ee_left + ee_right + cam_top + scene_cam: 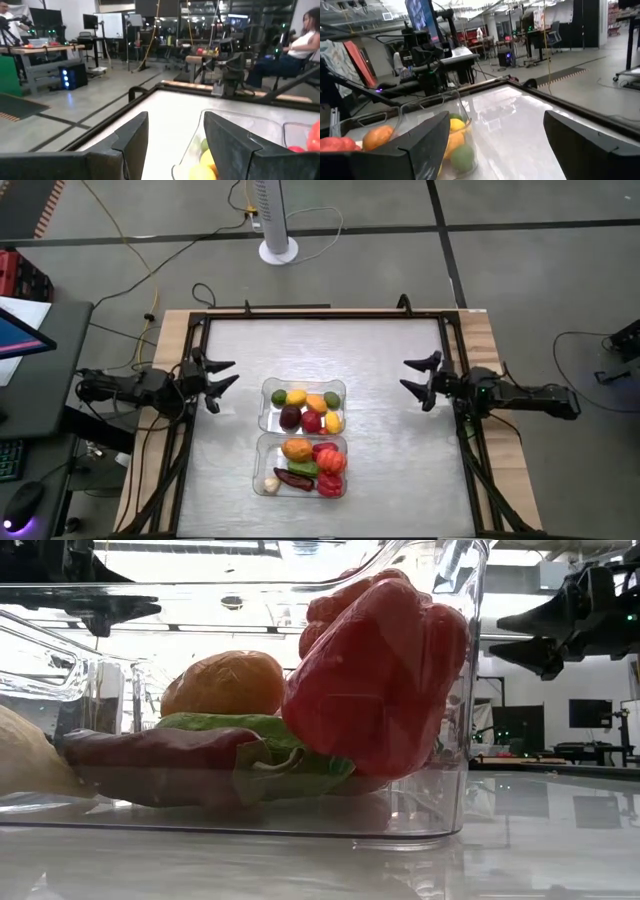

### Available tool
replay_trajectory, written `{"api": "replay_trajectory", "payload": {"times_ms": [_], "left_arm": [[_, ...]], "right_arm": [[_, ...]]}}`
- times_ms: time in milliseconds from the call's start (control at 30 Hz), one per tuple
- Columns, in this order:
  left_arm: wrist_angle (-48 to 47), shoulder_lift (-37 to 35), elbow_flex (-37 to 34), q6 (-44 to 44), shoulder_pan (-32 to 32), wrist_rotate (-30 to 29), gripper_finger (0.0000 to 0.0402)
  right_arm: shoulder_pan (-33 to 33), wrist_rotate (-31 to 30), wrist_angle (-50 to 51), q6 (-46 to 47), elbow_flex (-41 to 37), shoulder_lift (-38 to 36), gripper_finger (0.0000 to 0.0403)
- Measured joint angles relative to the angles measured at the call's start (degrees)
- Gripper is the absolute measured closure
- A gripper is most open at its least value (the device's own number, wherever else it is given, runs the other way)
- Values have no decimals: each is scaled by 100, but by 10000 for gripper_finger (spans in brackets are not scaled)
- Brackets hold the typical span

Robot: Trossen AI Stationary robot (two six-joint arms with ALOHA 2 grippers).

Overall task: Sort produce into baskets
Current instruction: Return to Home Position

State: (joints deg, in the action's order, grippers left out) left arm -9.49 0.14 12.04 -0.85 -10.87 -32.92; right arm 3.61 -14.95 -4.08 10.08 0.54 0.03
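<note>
Two clear baskets stand end to end at the table's middle. The far basket (303, 407) holds green, yellow, orange, purple and red produce. The near basket (301, 467) holds a red pepper (375, 680), an orange piece (225, 680), a green piece (250, 735), a dark red chili (150, 755) and a pale garlic bulb (270, 483). My left gripper (222, 376) hangs open by the table's left edge, level with the far basket, with nothing between its fingers. My right gripper (420, 378) hangs open by the right edge, also with nothing between its fingers. Both point toward the baskets.
Black frame rails (325, 315) run along the table's far, left and right sides. Bare tabletop (390, 440) lies between each gripper and the baskets. A white fan stand (278, 248) is on the floor beyond the far edge. A seated person (305, 45) shows in the room.
</note>
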Motion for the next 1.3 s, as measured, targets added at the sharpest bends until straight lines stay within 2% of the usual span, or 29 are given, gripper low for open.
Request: {"api": "replay_trajectory", "payload": {"times_ms": [333, 700, 967, 1300], "left_arm": [[55, 9, -401, -68, 0, -63, 223], [-732, 11, -412, -1027, 0, -50, 223], [-1371, 13, -412, -863, 0, -48, 223], [-1435, 11, -390, -865, 0, -46, 223]], "right_arm": [[-51, -170, 69, 423, 2, 108, 77], [-51, -292, 90, 644, -2, 107, 76], [-51, -292, 103, 648, -2, 108, 76], [-51, -292, 103, 648, -2, 107, 76]]}}
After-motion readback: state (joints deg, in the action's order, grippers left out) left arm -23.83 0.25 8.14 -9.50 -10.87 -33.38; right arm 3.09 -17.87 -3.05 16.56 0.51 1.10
